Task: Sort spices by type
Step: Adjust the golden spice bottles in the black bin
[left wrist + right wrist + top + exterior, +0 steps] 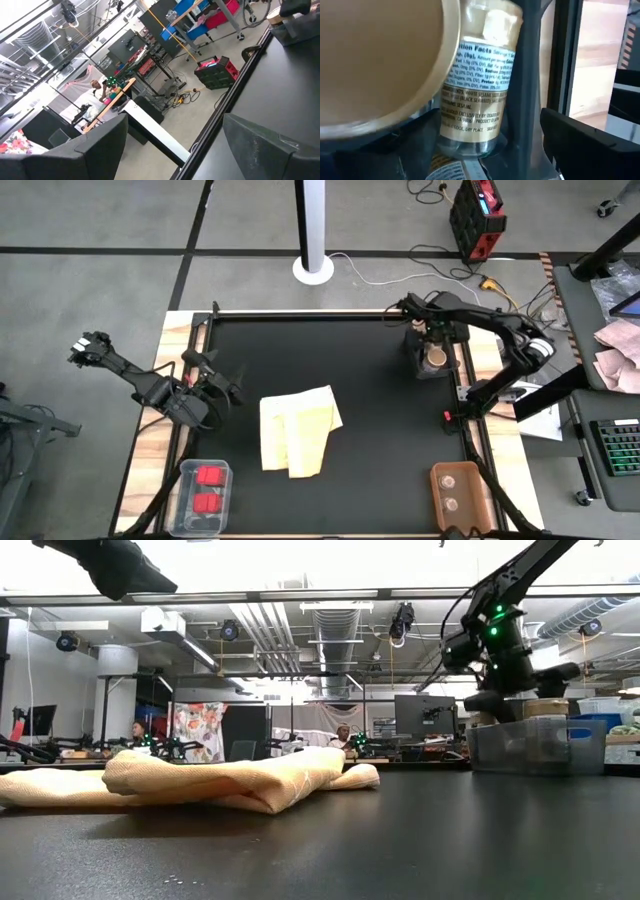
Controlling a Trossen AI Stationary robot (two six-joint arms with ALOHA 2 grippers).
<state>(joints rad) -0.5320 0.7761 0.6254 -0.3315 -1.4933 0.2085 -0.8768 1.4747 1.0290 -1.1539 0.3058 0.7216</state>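
A clear bin (450, 376) at the table's far right holds short spice jars. One jar stands with its tan lid (436, 360) up. Another jar (475, 95) lies on its side, its label showing. My right gripper (432, 340) hangs open just above this bin, pointing steeply down, its fingers (585, 145) spread past the jars. Whether a finger touches a jar cannot be told. Two red blocks (208, 476) lie in a clear tray at the near left. Two pale round ones (450, 478) sit in a brown tray at the near right. My left gripper (222, 385) waits open at the left, raised and level.
A folded yellow cloth (298, 430) lies in the middle of the black mat (350, 350). The clear tray (186, 470) and the brown tray (436, 480) stand at the two near corners. Wooden borders frame the mat. Bare mat lies between the cloth and the bin.
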